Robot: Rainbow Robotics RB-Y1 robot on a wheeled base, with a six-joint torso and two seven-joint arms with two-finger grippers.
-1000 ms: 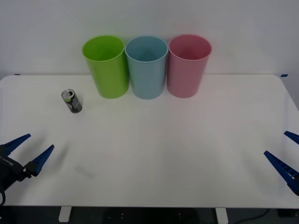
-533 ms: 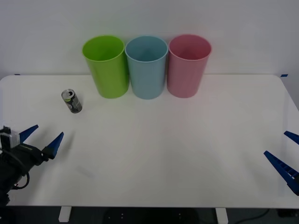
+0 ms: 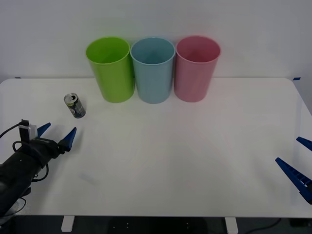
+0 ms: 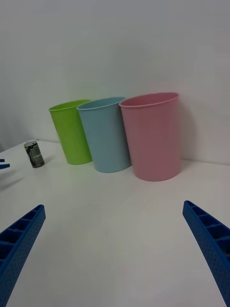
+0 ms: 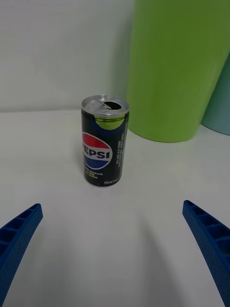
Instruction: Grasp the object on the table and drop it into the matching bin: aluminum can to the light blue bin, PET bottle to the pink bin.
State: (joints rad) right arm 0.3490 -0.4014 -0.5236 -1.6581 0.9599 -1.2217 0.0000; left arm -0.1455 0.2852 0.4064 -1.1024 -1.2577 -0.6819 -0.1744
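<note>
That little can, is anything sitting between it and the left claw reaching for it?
Nothing visible. Only bare table lies between the open left claw and the upright aluminum can. The lime green bin stands beyond the can, off to one side.

Both arms low, fingers spread

Left gripper sits at eight o'clock in the front view, jaws apart, pointing toward one o'clock. Right gripper waits at four o'clock, likewise spread.

Overhead front camera; wrist cameras face bins.
</note>
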